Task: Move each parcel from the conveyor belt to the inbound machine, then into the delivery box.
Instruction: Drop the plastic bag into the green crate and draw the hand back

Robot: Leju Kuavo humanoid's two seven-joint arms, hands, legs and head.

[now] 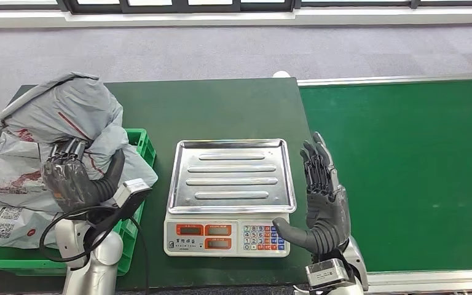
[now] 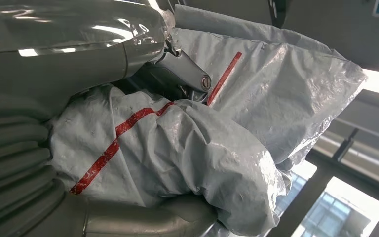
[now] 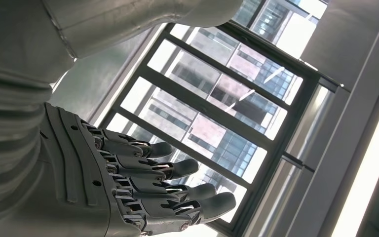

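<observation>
Over the green crate (image 1: 136, 142) at the left end of the dark table (image 1: 221, 107), your left hand (image 1: 67, 178) holds a grey plastic parcel (image 1: 67, 107) marked with a red stripe. Its fingers are wrapped into the crumpled bag from below, and the parcel bulges above the hand, overhanging the crate's far rim. In the left wrist view you see the same parcel (image 2: 187, 148) pressed right against the hand (image 2: 39, 163), the film creased around the red stripe, with a dark finger (image 2: 182, 79) closing in on the bag. Whether the parcel rests on what lies in the crate you cannot tell.

Inside the crate, other grey mail bags (image 1: 9, 196) are piled, some with printed labels facing up, spilling over its left side.

In the middle of the table sits your inbound machine, an electronic scale (image 1: 230, 212) with a bare steel tray (image 1: 232, 175) and a keypad at the front.

Your right hand (image 1: 322, 196) stands upright just beside the scale's right edge, holding nothing, fingers straight and slightly fanned, thumb stretched toward the keypad. The right wrist view shows those fingers (image 3: 177, 190) extended side by side against a window.

The green conveyor belt (image 1: 405, 172) runs along the right.
</observation>
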